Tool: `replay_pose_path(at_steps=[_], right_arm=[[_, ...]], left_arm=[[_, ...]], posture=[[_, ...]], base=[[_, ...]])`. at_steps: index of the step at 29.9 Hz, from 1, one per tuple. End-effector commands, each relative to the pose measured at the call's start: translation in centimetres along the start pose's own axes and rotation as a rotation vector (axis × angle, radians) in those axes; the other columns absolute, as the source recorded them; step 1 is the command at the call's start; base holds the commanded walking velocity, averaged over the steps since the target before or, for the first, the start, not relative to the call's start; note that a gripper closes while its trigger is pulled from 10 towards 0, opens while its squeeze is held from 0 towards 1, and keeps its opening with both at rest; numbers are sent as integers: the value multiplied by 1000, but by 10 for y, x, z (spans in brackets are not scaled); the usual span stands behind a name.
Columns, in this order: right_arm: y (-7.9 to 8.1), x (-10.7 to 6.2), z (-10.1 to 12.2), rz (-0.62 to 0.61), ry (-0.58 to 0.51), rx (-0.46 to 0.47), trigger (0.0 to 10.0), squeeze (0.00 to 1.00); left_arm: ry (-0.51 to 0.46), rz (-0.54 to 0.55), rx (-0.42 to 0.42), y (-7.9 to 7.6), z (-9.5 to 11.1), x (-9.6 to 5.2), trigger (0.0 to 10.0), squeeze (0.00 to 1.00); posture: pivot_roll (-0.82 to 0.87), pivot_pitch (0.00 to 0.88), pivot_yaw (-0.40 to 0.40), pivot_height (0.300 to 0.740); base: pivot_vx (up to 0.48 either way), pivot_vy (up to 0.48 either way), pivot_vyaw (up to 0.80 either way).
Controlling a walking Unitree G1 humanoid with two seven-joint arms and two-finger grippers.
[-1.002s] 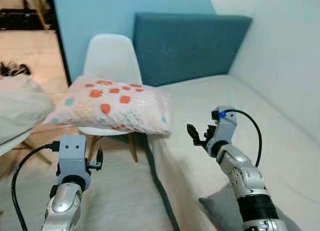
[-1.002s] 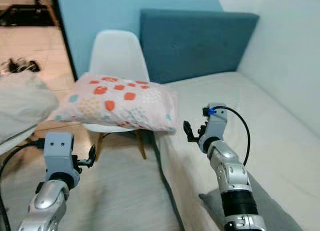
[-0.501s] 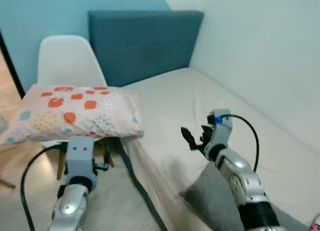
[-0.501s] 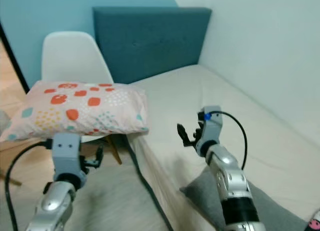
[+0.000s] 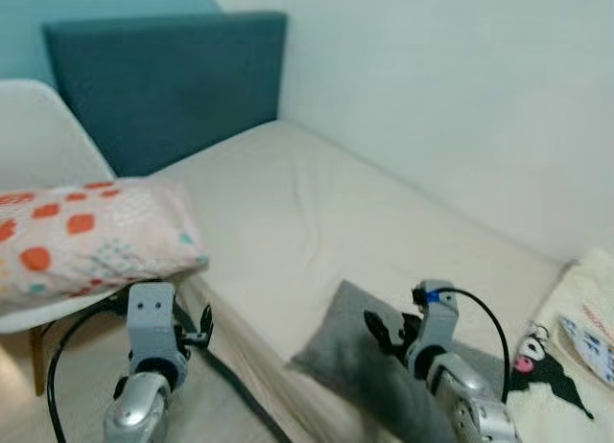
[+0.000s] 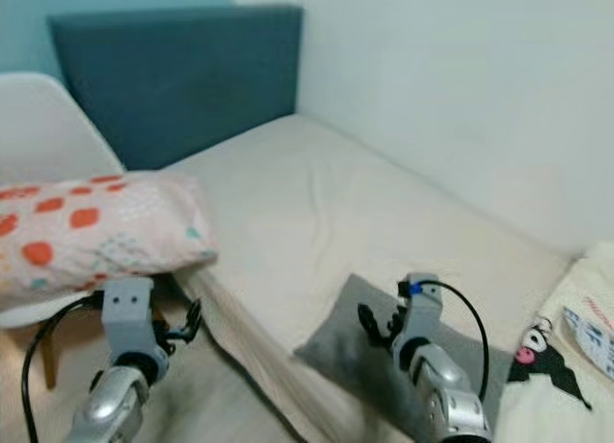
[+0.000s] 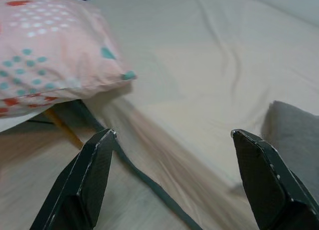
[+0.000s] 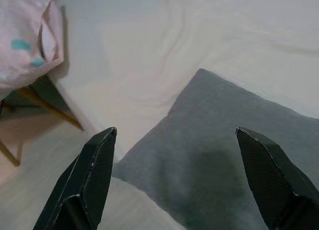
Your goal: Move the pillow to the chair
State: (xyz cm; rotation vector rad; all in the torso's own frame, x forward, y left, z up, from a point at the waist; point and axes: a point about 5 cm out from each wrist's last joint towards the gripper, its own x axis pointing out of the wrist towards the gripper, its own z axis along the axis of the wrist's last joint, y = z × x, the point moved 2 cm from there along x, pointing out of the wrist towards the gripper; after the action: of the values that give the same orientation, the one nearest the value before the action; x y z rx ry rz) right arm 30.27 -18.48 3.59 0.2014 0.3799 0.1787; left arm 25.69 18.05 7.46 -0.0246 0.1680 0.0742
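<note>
A pink pillow (image 5: 86,237) with red and teal spots lies on the seat of a white chair (image 5: 38,127) at the left, beside the bed. A grey pillow (image 5: 345,352) rests on the bed's near edge. My left gripper (image 7: 172,133) is open and empty, low by the bedside, just in front of the pink pillow's corner. My right gripper (image 8: 175,130) is open and empty, hovering over the grey pillow (image 8: 239,140).
The cream bed (image 5: 307,203) runs along the white wall to a dark teal headboard (image 5: 163,79). A printed cartoon blanket (image 5: 566,357) lies at the right. A dark strip (image 7: 149,185) runs along the floor by the bed, and a wooden chair leg (image 7: 65,130) stands under the pillow.
The camera has swung right: chair and pink pillow slid to the left edge, and the grey pillow and printed blanket came into view. Both grippers stay open and empty.
</note>
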Motion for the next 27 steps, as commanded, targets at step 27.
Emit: replay_pose_path(at_steps=[27], right_arm=[[-5,10,-1,41,32,7,10000,0]], left_arm=[[-21,62,60,22,-6,4,10000,0]], posture=[[25,0,-120,736]], base=[[0,0,-715]])
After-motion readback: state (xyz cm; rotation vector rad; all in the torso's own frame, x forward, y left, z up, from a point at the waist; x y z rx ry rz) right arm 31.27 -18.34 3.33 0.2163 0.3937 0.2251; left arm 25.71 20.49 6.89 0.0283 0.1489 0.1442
